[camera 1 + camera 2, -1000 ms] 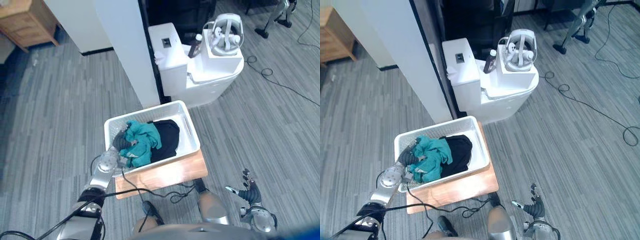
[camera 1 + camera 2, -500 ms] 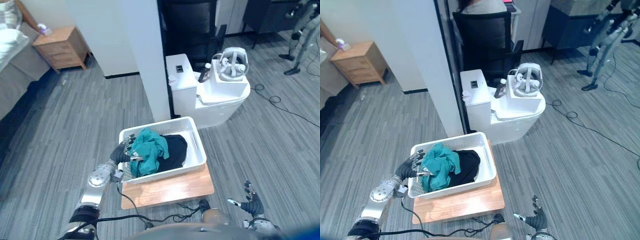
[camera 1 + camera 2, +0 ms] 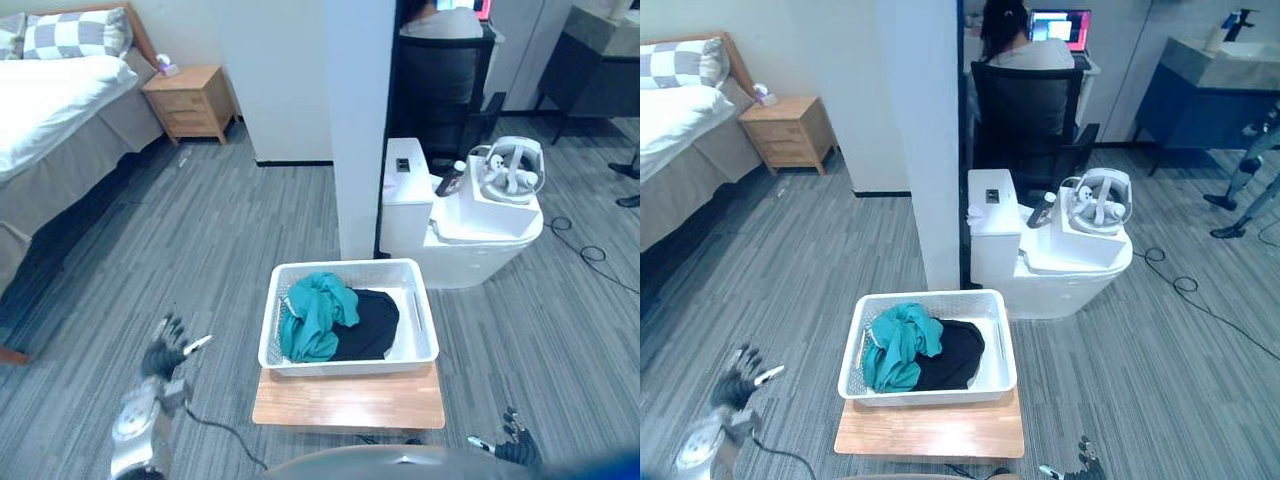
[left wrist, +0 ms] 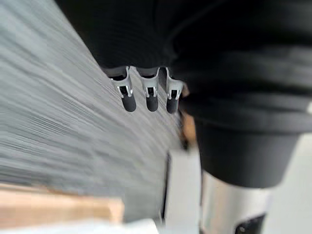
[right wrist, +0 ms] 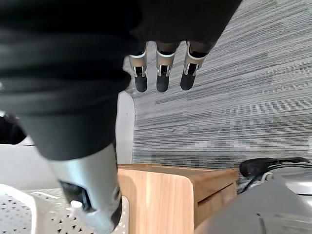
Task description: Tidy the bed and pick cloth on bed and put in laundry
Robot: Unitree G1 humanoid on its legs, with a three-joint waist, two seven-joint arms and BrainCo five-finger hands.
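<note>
While the teal cloth [image 3: 315,315] lies bunched in the white basket [image 3: 345,366] against a black cloth [image 3: 372,325] — the basket on a low wooden stand [image 3: 350,400] — both hands hold nothing. The left hand [image 3: 162,352] hovers over the floor well left of the basket, fingers spread wide; the right hand [image 3: 512,447] hangs low on the right, fingers straight and apart. The bed [image 3: 60,100] stands well apart.

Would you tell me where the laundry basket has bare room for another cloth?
The laundry basket's right end, beside the black cloth, is bare; so is the wooden stand's front strip. The teal cloth crowds the left half.
</note>
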